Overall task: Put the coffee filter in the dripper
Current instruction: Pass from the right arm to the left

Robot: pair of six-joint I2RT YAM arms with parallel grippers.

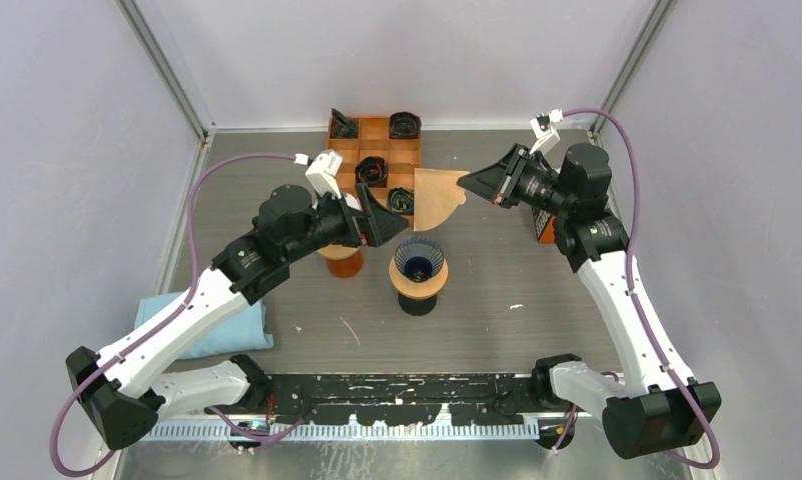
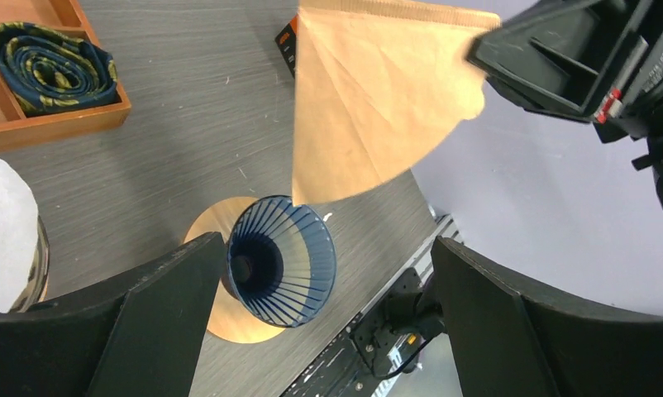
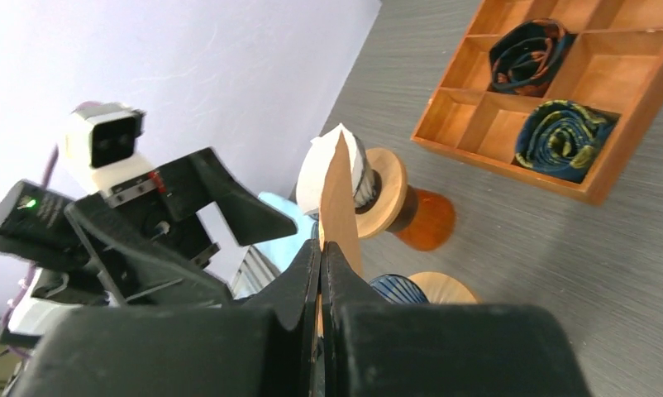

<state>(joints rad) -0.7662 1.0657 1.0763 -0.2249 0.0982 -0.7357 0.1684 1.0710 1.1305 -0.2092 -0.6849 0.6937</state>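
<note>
Pinching the brown coffee filter (image 1: 437,197) tight at its edge, the right gripper (image 1: 469,182) holds it in the air at 12 o'clock from the blue dripper (image 1: 419,260), while the left gripper (image 1: 395,222) hangs wide open and empty at 11 o'clock.

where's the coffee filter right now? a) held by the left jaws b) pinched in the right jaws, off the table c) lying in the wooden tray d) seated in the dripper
b: the right jaws are shut on the edge of the coffee filter, held up in the air, while the blue dripper sits empty and the left jaws stand open.
</note>
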